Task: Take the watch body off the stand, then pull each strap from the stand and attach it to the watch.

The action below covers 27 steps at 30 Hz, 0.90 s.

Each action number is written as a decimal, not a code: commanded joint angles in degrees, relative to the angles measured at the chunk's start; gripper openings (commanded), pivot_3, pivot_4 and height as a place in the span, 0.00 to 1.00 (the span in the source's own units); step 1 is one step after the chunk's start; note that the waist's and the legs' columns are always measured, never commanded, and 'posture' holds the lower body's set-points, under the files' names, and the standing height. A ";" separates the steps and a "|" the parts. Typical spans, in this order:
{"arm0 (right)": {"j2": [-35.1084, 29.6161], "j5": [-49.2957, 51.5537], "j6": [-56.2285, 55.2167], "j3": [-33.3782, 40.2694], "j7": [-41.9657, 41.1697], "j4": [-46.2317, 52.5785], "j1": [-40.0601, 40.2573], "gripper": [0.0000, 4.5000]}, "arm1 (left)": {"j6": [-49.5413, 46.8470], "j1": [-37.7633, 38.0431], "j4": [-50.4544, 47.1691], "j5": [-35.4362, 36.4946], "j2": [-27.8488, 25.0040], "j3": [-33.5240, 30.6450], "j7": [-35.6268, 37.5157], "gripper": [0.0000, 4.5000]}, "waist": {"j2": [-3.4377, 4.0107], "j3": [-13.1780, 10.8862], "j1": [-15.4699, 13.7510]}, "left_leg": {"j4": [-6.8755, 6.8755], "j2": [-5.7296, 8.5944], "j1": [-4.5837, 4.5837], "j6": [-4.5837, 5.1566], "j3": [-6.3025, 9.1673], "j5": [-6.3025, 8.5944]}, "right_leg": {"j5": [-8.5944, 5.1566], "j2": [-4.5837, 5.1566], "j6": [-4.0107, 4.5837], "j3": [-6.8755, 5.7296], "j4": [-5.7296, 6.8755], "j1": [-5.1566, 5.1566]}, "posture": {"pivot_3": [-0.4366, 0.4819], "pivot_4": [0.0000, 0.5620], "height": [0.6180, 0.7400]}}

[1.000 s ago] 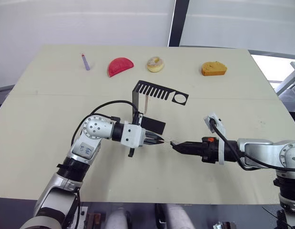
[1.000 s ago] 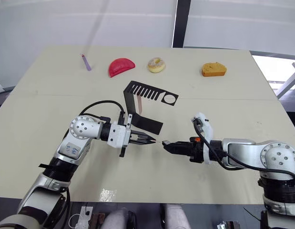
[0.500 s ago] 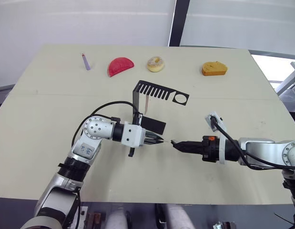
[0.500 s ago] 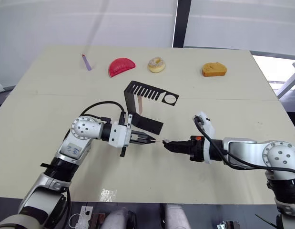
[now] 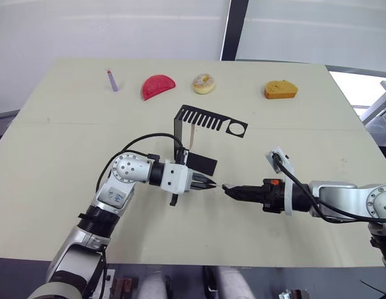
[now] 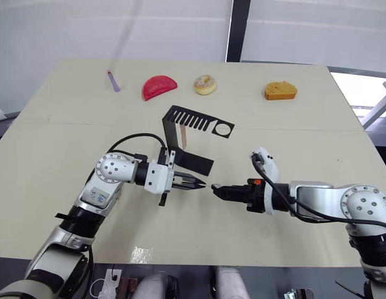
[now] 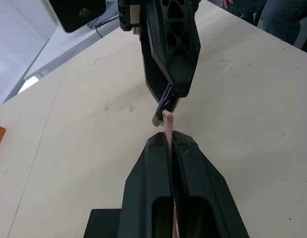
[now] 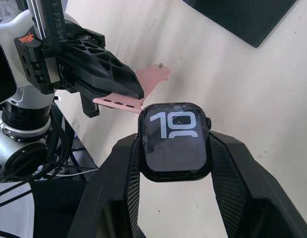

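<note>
Right wrist view shows the watch body [image 8: 173, 140] pinched between the right gripper's [image 8: 174, 148] jaws, its screen with light digits facing the camera. Just beyond those jaws, a pale pink strap [image 8: 136, 90] is clamped flat between the pressed-together jaws of the left gripper [image 5: 209, 184], with its free end poking out toward the watch body; the strap tip and the watch edge sit just beside each other, and whether they touch cannot be told. From the left wrist view the strap's thin edge rises out of the left jaws and meets the watch's lower edge. Behind the left jaws stands the stand [image 5: 201, 124] on the table [image 5: 68, 149], with a second strap [image 5: 190, 136] hanging from its slotted top arm. Far beyond both jaws, along the table's back edge, lie a purple stick [image 5: 111, 80], a red slice [image 5: 157, 86], a doughnut [image 5: 203, 83] and an orange piece [image 5: 280, 90].
</note>
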<state>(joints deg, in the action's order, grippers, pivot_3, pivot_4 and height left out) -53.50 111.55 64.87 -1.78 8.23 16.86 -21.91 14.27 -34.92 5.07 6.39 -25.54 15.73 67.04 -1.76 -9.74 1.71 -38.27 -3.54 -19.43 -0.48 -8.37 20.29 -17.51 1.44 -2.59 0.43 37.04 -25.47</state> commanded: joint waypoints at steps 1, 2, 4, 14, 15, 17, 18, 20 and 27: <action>-0.79 1.45 -1.15 0.86 -1.32 2.06 -0.29 0.34 | 0.52 -0.69 -0.62 0.32 0.22 -0.13 -0.76 0.00 | 0.00 0.00 0.02 | 0.00 0.00 0.00 0.00 0.00 0.00 | 0.00 0.00 0.00 0.00 0.00 0.00 | 0.48 0.27 0.98; -0.80 1.45 -1.25 0.91 -1.35 2.06 -0.24 0.34 | 0.48 -0.68 -0.64 0.35 0.22 -0.11 -0.74 0.00 | 0.00 0.00 0.02 | 0.00 0.00 0.00 0.00 0.00 0.00 | 0.00 0.00 0.00 0.00 0.00 0.00 | 0.48 0.27 0.98; -0.92 1.45 -1.31 0.96 -1.44 2.17 -0.23 0.34 | 0.06 -0.53 -1.05 0.50 0.26 -0.04 -0.74 0.00 | 0.00 0.00 0.00 | 0.00 0.00 0.00 0.00 0.00 0.00 | 0.00 0.00 0.00 0.00 0.00 0.00 | 0.48 0.27 0.98; -1.08 1.45 -1.68 0.57 -1.32 2.51 -0.37 0.34 | -0.77 -0.47 -1.65 0.41 0.78 0.15 -1.28 0.00 | 0.00 0.00 0.01 | 0.00 0.00 -0.01 0.00 0.00 0.00 | 0.00 0.00 0.00 0.00 -0.01 0.00 | 0.48 0.27 0.98; -1.09 1.45 -1.68 0.49 -1.28 2.65 -0.42 0.34 | -0.83 -0.49 -1.70 0.38 0.80 0.17 -1.38 0.00 | 0.00 0.00 0.00 | 0.00 0.00 -0.01 0.00 0.00 0.00 | 0.00 0.00 0.00 0.00 -0.01 0.00 | 0.48 0.27 0.98; -1.02 1.45 -1.73 0.31 -1.17 2.80 -0.66 0.34 | -1.08 -0.57 -1.83 0.32 0.96 0.27 -1.63 0.00 | 0.00 0.00 -0.01 | 0.00 0.00 -0.01 0.00 0.00 0.00 | 0.00 0.00 0.00 0.00 -0.01 0.00 | 0.48 0.27 0.98; -0.98 1.45 -1.77 0.26 -1.12 2.83 -0.74 0.34 | -1.19 -0.59 -1.91 0.30 1.02 0.33 -1.71 0.00 | 0.00 0.00 -0.02 | 0.00 0.00 -0.01 0.00 0.00 0.00 | 0.00 0.00 0.00 0.00 -0.01 0.00 | 0.48 0.27 0.98; -0.89 1.44 -1.92 -0.04 -0.63 2.84 -1.04 0.34 | -1.54 -0.43 -2.40 0.30 1.21 0.56 -1.86 0.00 | 0.00 0.00 -0.01 | 0.00 0.00 -0.01 0.00 0.00 0.00 | 0.00 0.00 0.00 0.00 -0.01 0.00 | 0.48 0.27 0.98; -1.06 1.31 -2.19 -0.89 0.67 2.75 -1.77 0.34 | -2.11 -0.37 -2.93 0.46 1.53 0.91 -1.99 0.00 | 0.00 0.00 0.00 | 0.00 0.00 -0.01 0.00 0.00 0.00 | 0.00 0.00 0.00 0.00 -0.01 0.00 | 0.48 0.27 0.98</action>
<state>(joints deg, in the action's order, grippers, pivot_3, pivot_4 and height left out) -53.85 111.53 63.62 -2.56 8.69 17.71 -22.55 11.76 -34.91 4.94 6.37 -24.84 16.11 65.77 -1.76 -9.74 1.70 -38.27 -3.54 -19.44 -0.48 -8.37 20.29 -17.51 1.44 -2.59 0.43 37.03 -25.47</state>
